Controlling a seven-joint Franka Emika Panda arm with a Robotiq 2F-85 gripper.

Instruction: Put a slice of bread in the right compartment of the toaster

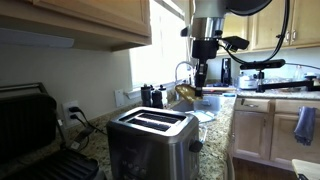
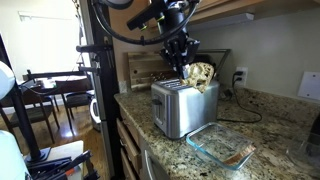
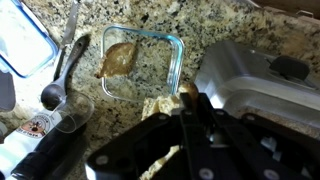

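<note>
The stainless-steel two-slot toaster (image 1: 150, 142) stands on the granite counter, also in an exterior view (image 2: 183, 108) and at the right of the wrist view (image 3: 255, 70). My gripper (image 2: 183, 58) is shut on a slice of bread (image 2: 203, 76) and holds it in the air above the counter beside the toaster. In an exterior view the gripper (image 1: 203, 72) hangs behind the toaster with the bread (image 1: 188, 92) below it. In the wrist view the bread (image 3: 158, 106) shows beside the fingers (image 3: 189, 95). Both slots look empty.
A glass container (image 3: 176, 55) holding another slice (image 3: 120, 60) lies on the counter, also in an exterior view (image 2: 222, 146). A spoon (image 3: 60, 72), a glass cup (image 3: 72, 112) and a blue-rimmed lid (image 3: 25, 45) lie near it. A black contact grill (image 1: 30, 125) stands beside the toaster.
</note>
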